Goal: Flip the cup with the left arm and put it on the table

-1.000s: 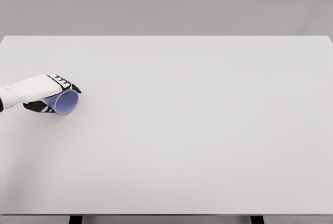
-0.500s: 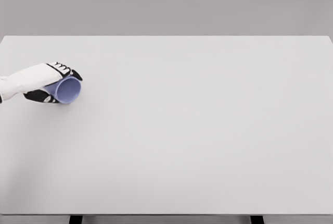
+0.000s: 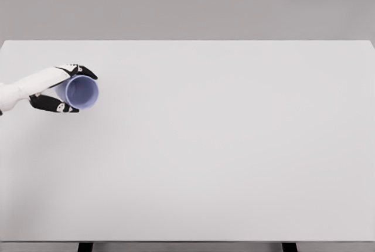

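The left hand (image 3: pixel 57 88) comes in from the left edge of the head view, its white forearm slanting up toward the black-and-white fingers. The fingers are curled around a pale blue cup (image 3: pixel 81 92) — dark fingertips (image 3: pixel 85 70) show over the cup's upper rim, and more of the hand (image 3: pixel 54 105) wraps beneath it, so the cup is clasped from above and below.

The cup sits at the far end of the hand, between the fingers and thumb, its rim about level with the upper fingertips. It is turned on its side, its round open mouth facing the camera and a little to the right, so the lighter inside of it is plainly seen. Whether its lower edge touches the surface or is held just clear cannot be told from this angle.

Under and all around the hand lies the white table (image 3: pixel 222 146), wide and plain, stretching away to the right of the cup and toward the near edge. Past the table's far edge, beyond the hand, there is a flat grey wall (image 3: pixel 187 6). At the near edge, two dark table legs (image 3: pixel 85 247) just show below.
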Motion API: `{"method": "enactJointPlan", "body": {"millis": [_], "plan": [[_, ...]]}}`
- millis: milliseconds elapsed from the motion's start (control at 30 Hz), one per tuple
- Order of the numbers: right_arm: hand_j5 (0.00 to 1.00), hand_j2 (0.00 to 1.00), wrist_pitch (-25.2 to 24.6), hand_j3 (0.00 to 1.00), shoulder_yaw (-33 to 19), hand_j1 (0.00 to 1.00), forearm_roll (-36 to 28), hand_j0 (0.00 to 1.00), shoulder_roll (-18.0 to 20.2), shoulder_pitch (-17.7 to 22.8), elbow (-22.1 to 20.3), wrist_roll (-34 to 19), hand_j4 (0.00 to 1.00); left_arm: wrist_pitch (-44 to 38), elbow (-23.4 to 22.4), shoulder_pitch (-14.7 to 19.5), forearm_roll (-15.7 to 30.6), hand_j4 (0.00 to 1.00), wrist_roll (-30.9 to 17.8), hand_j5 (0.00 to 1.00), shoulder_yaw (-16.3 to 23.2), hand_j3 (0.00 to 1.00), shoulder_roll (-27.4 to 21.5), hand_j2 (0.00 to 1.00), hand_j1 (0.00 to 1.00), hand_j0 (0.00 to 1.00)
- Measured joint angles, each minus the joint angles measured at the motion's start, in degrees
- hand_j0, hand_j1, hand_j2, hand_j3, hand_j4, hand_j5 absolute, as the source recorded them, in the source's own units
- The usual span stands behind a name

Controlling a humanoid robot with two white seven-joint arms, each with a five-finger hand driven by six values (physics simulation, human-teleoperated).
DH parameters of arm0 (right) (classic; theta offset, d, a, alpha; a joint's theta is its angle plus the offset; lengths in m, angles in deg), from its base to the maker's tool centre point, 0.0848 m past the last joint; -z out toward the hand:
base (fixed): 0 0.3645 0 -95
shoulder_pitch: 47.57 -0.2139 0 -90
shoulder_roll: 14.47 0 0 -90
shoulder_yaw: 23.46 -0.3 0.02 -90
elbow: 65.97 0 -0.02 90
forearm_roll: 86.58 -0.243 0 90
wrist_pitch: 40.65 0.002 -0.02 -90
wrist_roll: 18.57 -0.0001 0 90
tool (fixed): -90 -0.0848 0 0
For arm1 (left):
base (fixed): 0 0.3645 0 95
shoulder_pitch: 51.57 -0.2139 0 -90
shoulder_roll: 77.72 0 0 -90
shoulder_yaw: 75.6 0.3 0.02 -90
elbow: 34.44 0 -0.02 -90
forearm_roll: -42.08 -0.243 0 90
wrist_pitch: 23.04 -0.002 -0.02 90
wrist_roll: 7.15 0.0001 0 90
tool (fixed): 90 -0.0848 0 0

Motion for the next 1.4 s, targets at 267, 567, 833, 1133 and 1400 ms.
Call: {"method": "enactJointPlan", "body": {"millis": [267, 567, 833, 1133, 1400], "plan": [[1.00, 1.00, 0.00, 1.00, 0.00, 1.00, 0.00, 1.00, 0.00, 0.00, 0.01, -0.01, 1.00, 0.05, 1.53, 0.00, 12.82, 0.42, -9.72, 0.42, 0.73, 0.42, -0.80, 0.42, 0.42, 0.42], [1.00, 1.00, 0.00, 1.00, 0.00, 1.00, 0.00, 1.00, 0.00, 0.00, -0.01, 0.00, 1.00, -0.56, 2.11, 0.09, 23.79, 0.42, -15.30, 0.42, 1.03, 0.42, -0.08, 0.42, 0.42, 0.42], [1.00, 1.00, 0.00, 1.00, 0.00, 1.00, 0.00, 1.00, 0.00, 0.00, -0.01, 0.00, 1.00, -4.24, 4.48, 0.35, 28.40, 0.45, -15.85, 0.45, 3.69, 0.45, -1.91, 0.45, 0.45, 0.45], [1.00, 1.00, 0.00, 1.00, 0.00, 1.00, 0.00, 1.00, 0.00, 0.00, -0.01, 0.00, 1.00, -10.06, 5.20, 0.35, 33.93, 0.52, -15.89, 0.52, 5.80, 0.52, -2.13, 0.52, 0.52, 0.52], [1.00, 1.00, 0.00, 1.00, 0.00, 1.00, 0.00, 1.00, 0.00, 0.00, 0.00, 0.00, 1.00, -20.16, 5.48, 0.26, 42.99, 0.58, -15.87, 0.58, 5.90, 0.58, -1.70, 0.58, 0.58, 0.58]]}}
